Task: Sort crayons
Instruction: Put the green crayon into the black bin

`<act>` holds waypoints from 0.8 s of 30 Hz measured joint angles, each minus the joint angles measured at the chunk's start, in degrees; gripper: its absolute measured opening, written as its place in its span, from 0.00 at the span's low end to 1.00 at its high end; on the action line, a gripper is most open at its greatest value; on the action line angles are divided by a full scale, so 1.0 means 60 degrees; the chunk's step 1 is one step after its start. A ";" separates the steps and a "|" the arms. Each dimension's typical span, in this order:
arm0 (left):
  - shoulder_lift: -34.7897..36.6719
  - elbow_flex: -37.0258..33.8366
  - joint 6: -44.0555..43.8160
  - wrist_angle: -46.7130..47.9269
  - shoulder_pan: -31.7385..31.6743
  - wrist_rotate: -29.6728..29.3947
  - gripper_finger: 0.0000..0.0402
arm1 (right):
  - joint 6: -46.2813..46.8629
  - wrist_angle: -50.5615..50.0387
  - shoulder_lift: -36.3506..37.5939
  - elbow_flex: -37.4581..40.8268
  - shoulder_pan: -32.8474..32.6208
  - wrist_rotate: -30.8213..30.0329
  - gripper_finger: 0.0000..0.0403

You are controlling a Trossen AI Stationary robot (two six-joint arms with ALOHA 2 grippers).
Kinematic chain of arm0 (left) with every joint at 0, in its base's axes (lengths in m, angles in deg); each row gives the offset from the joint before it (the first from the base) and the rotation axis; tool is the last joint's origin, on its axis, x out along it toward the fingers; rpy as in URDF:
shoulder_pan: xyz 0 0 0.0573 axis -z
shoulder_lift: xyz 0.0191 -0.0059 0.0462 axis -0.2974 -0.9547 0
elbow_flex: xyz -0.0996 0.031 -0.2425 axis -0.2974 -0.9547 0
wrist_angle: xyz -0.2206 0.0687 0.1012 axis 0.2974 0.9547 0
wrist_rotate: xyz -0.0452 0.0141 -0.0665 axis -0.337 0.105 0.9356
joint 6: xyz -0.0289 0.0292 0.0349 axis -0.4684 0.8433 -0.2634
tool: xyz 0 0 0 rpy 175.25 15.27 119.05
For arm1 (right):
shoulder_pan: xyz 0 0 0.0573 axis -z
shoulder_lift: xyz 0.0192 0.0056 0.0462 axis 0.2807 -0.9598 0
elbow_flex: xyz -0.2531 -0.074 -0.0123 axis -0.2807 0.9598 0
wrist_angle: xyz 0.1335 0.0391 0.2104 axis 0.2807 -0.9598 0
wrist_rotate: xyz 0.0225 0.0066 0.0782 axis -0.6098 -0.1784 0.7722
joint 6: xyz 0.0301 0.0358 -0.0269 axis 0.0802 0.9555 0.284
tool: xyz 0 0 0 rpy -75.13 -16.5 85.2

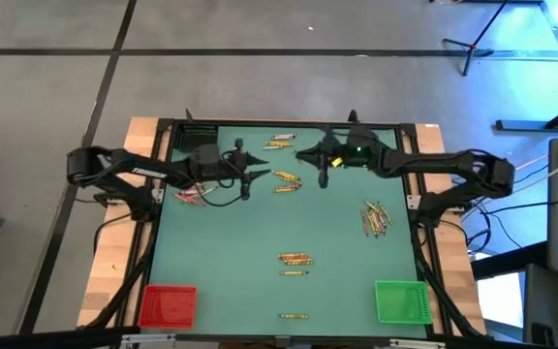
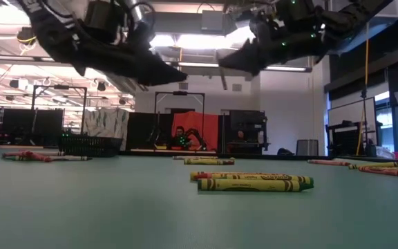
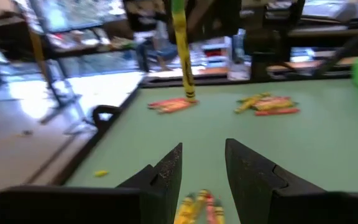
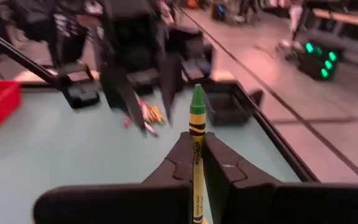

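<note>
My right gripper (image 1: 320, 165) is over the table's far middle, shut on a yellow-green crayon (image 4: 196, 134) with a green tip. My left gripper (image 3: 202, 168) faces it from the table's left, raised above the table. It is open with nothing between its fingers. In the left wrist view the held crayon (image 3: 183, 59) hangs ahead of my left fingers. A few yellow and red crayons (image 3: 197, 208) lie flat on the green table below my left gripper. More crayons lie in small groups (image 1: 374, 218) across the table. My right gripper pinches the yellow-green crayon between its two fingers, on the wrapper a little below the green tip (image 4: 196, 148). The fingers come nearly level from the table's right and lie across the crayon. The crayon stands upright, green tip up, its longer part (image 3: 187, 81) hanging clear of the table.
Crayon groups lie at the far edge (image 1: 279, 143), in the middle (image 1: 286, 177), under the left arm (image 1: 192, 197), near the centre front (image 1: 295, 259) and at the near edge (image 1: 294, 316). A red bin (image 1: 168, 305) stands front left, a green bin (image 1: 400, 301) front right.
</note>
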 joint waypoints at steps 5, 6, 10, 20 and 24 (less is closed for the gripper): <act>-0.0824 0.0528 -0.0117 0.0012 0.0118 0.0354 0.27 | -0.0422 0.1083 -0.0629 -0.0003 -0.0669 0.0063 0.03; -0.0919 0.0608 -0.0185 0.0013 0.0136 0.0354 0.27 | -0.0469 0.1144 -0.0711 -0.0004 -0.0766 0.0061 0.03; -0.1047 0.0800 -0.0331 0.0009 0.0214 0.0573 0.27 | -0.0656 0.1449 -0.1008 -0.0004 -0.1083 -0.0418 0.03; -0.1045 0.1084 -0.0270 -0.0007 0.0560 0.0492 0.27 | -0.0963 0.2120 -0.1650 -0.0173 -0.1383 -0.0639 0.03; -0.1045 0.1123 -0.0222 0.0001 0.0658 -0.0060 0.27 | -0.1013 0.2108 -0.1729 -0.0268 -0.1615 -0.0649 0.03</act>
